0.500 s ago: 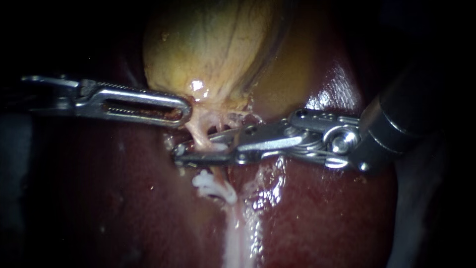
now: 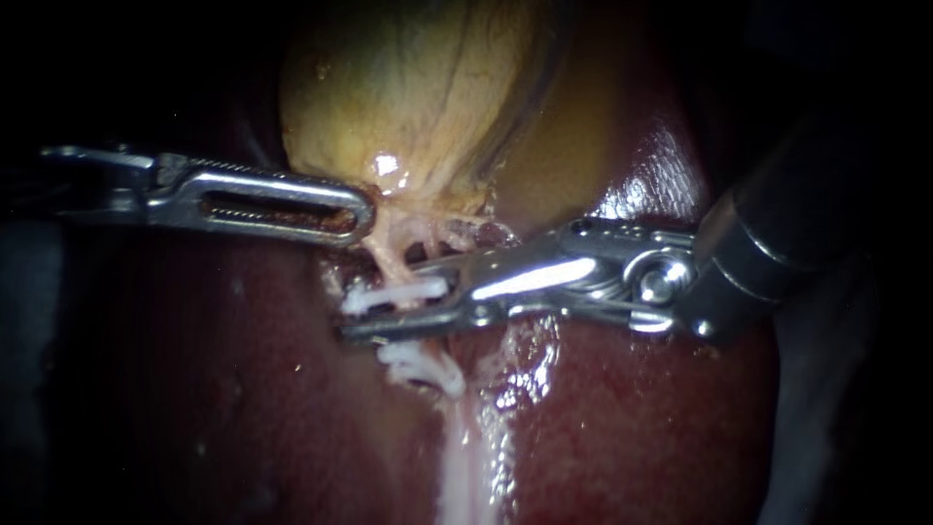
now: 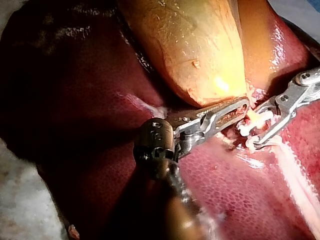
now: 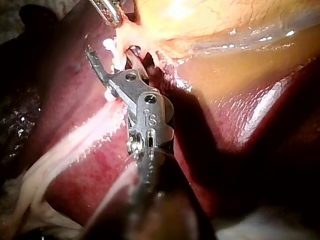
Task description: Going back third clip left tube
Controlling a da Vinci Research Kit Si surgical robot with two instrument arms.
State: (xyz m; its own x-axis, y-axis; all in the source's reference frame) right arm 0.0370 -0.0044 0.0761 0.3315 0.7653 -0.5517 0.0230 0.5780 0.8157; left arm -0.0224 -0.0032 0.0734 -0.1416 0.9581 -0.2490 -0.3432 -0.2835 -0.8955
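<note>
While pinching yellow bulbous gallbladder [image 2: 408, 97] with slotted steel left end effector [image 2: 362, 216] to tension pale tube [image 2: 389, 258], holds hinged steel right end effector [image 2: 389, 311] spread around white plastic clip [image 2: 398, 292], seemingly clear to retreat.

The light falls in a narrow pool at the middle of the endoscope view, and the dark border [image 2: 87, 58] around it swallows every edge. Only a dim grey patch [image 2: 24, 292] shows at the left and a fainter grey strip [image 2: 812, 437] at the lower right. Wet glints [image 2: 649, 185] shine on the liver [image 2: 194, 389], which is the ground of the whole scene. In the left wrist view a pale, grainy sheet [image 3: 22, 200] lies beside the liver, and a bit of light blue cloth [image 3: 302, 10] shows past its far edge. The right wrist view has a dark, speckled surface [image 4: 17, 120] beside the liver; what it is cannot be told
</note>
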